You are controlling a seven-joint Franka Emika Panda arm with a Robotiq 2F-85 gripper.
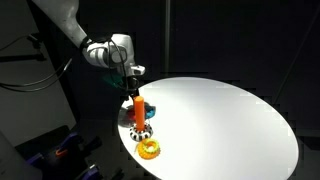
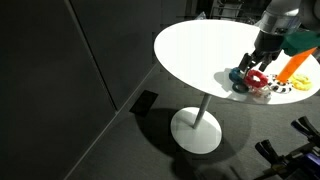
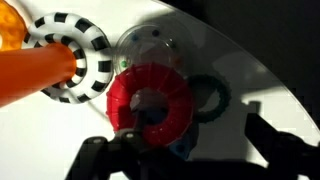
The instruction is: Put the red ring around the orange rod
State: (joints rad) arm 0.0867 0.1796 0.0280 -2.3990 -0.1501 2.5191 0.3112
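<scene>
The red ring (image 3: 150,100) lies on top of other rings on the white round table (image 1: 230,115), close to my gripper's left finger in the wrist view; it also shows in an exterior view (image 2: 256,80). The orange rod (image 1: 139,108) stands upright on its black-and-white speckled base (image 1: 141,130), just beside the ring; in the wrist view the rod (image 3: 35,70) is at the left. My gripper (image 3: 185,155) hovers over the ring with its fingers spread wide and nothing held. It shows in both exterior views (image 1: 133,85) (image 2: 256,66).
A yellow-orange ring (image 1: 150,150) lies near the table's edge by the rod. A dark green ring (image 3: 212,97), a clear ring (image 3: 150,48) and a blue piece (image 3: 185,145) lie under and around the red ring. The table edge is close.
</scene>
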